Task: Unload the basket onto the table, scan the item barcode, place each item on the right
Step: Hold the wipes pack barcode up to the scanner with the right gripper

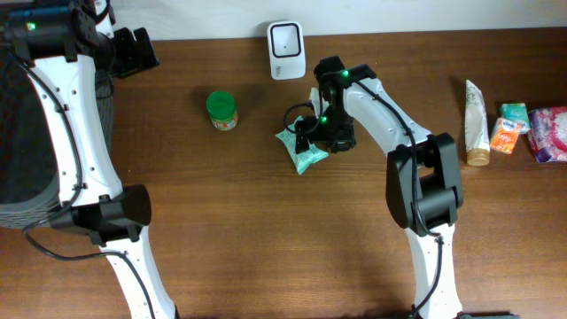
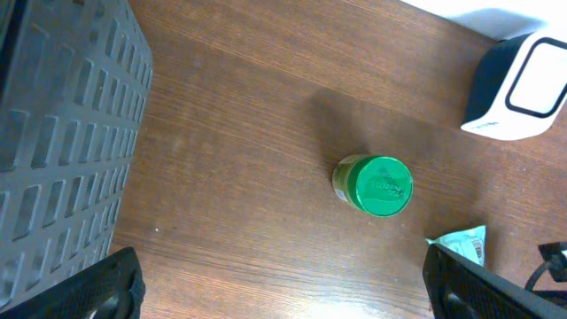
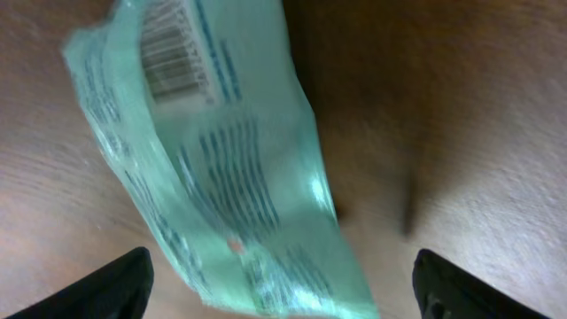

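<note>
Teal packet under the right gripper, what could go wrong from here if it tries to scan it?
1. The right gripper stands open over the teal packet, which looks limp and crinkled; closing on it could fold it or let it slip.
2. The barcode sits near one end of the packet; a grip there might cover it.
3. The scanner stands near the right gripper, so a careless lift could knock it.
</note>
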Tool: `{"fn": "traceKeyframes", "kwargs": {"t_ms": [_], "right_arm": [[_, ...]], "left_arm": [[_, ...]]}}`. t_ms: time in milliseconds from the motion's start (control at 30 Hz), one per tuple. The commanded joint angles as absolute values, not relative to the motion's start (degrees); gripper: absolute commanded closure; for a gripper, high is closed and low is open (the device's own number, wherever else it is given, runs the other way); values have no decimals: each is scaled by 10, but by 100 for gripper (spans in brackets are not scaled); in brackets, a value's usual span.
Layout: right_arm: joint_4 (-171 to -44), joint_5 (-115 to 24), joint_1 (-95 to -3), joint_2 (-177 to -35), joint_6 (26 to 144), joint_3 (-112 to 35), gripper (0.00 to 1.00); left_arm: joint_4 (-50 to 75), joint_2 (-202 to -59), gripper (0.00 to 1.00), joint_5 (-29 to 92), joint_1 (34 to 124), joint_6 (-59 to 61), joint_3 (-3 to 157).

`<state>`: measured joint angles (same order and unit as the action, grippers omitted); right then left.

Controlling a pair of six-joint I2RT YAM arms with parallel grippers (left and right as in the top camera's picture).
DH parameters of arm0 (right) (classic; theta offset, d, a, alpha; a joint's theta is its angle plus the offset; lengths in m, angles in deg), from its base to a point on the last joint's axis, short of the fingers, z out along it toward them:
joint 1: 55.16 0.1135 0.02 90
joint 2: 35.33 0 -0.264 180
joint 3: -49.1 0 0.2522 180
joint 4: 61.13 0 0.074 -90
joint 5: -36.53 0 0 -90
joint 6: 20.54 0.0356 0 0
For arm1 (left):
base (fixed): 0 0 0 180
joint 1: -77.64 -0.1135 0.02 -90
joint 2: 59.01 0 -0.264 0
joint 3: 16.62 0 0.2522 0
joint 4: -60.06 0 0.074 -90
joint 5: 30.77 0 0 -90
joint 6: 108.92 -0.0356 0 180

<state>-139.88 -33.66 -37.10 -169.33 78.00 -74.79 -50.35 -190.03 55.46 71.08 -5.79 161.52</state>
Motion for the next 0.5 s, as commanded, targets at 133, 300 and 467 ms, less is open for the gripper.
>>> {"fn": "traceKeyframes", "kwargs": {"t_ms": [133,300,467], "right_arm": [[-1351,-299,-374,-1683,759,-701,96],[-1347,-301,-375,-1671,739,-759,96],[-1362,-340,-348,-1664,660,-896,96]], "left_arm": [[-504,-1881,1,561,709,-57,1622],[-504,-1881,1,561,709,-57,1622],[-504,-1881,1,561,709,-57,1622]]}}
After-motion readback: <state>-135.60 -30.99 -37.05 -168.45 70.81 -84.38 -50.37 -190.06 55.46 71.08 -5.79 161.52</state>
